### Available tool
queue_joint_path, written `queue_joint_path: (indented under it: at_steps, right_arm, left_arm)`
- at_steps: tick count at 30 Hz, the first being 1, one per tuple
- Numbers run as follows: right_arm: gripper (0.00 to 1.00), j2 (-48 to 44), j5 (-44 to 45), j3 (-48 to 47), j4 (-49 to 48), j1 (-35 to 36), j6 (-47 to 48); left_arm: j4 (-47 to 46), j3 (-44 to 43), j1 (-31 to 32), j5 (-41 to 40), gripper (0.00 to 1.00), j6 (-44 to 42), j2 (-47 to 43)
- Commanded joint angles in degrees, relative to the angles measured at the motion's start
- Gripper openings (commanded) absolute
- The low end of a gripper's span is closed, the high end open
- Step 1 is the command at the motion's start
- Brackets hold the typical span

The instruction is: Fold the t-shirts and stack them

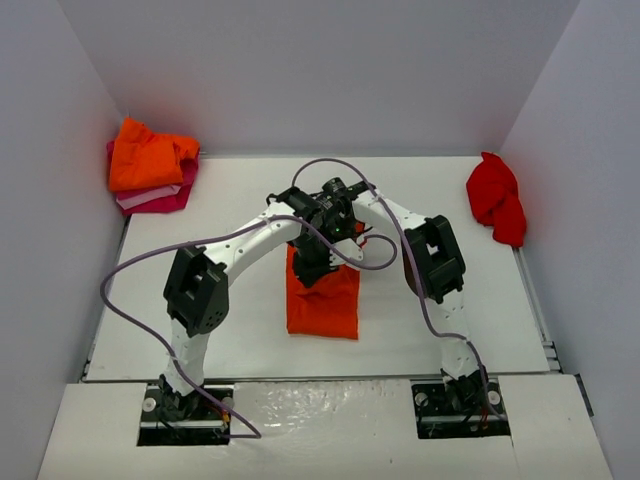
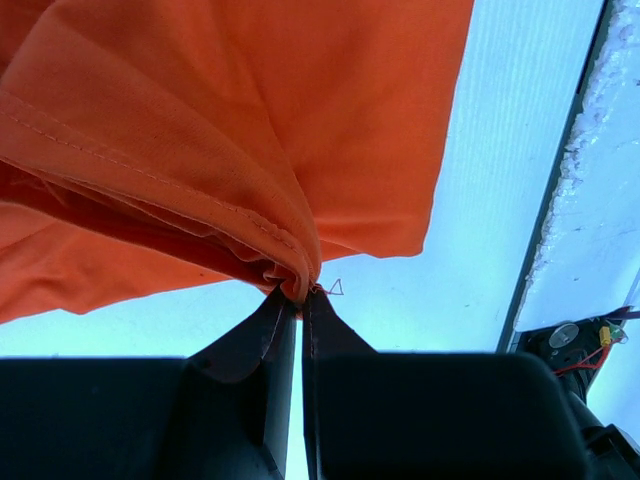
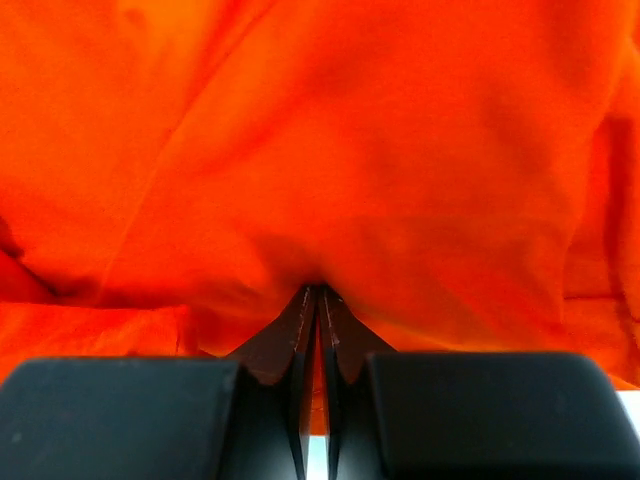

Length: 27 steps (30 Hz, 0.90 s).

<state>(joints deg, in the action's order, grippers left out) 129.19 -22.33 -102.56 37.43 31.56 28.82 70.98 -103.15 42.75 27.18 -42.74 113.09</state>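
A bright orange t-shirt (image 1: 322, 300) lies half folded as a long strip in the middle of the table. Both grippers meet over it. My left gripper (image 2: 300, 292) is shut on a bunched hem of the orange cloth (image 2: 200, 150), which hangs lifted off the table; in the top view it sits over the strip's middle. My right gripper (image 3: 318, 288) is shut on a fold of the same orange cloth (image 3: 330, 150), just to the right (image 1: 346, 236). A deeper red t-shirt (image 1: 497, 198) lies crumpled at the back right.
At the back left corner an orange tee (image 1: 148, 155) lies on top of folded pale pink (image 1: 150, 195) and magenta (image 1: 165, 203) ones. White walls close in the table on three sides. Cables loop from both arms over the table (image 1: 250, 330).
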Motion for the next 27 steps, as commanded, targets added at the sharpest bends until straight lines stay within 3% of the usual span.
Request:
queue_joint_path:
  at_steps: [1, 8, 11, 12, 15, 17, 20, 23, 27]
  right_arm:
    - [0.03, 4.54, 8.17, -2.54, -1.50, -0.50, -2.07]
    - [0.02, 8.41, 16.29, -6.51, -5.79, -1.01, -3.07]
    - [0.06, 8.76, 16.95, -7.49, -7.86, -1.14, -3.56]
    - [0.09, 8.66, 17.24, -7.64, -8.75, -1.24, -3.78]
    - [0.12, 7.68, 20.97, -7.22, -11.88, -1.34, -3.93]
    - [0.23, 6.56, 24.83, -7.42, -13.85, -1.60, -3.77]
    - [0.27, 5.23, 27.29, -9.09, -14.93, -2.34, -3.22]
    - [0.42, 3.97, 29.00, -11.80, -15.28, -3.68, -3.50]
    - [0.43, 1.77, 31.12, -13.93, -15.89, -4.67, -3.75]
  left_arm:
    - [0.48, -4.48, -1.72, 1.00, 0.00, -1.42, 1.52]
    - [0.92, -9.96, -3.49, 1.53, 0.00, -2.62, 7.66]
    - [-0.35, -13.33, -4.85, 0.61, 0.02, -1.95, 10.69]
    - [-1.02, -14.10, -5.54, 0.38, 0.05, -1.38, 11.60]
    - [-3.72, -17.32, -6.97, -1.58, 0.42, 0.85, 12.57]
    - [-8.01, -18.45, -8.29, -2.89, 0.80, 3.02, 12.07]
    - [-13.80, -19.57, -8.93, -5.51, 0.83, 5.45, 10.12]
    - [-18.69, -20.71, -9.16, -8.98, 0.89, 8.42, 8.56]
    - [-20.25, -23.50, -9.39, -13.22, 0.90, 10.64, 8.44]
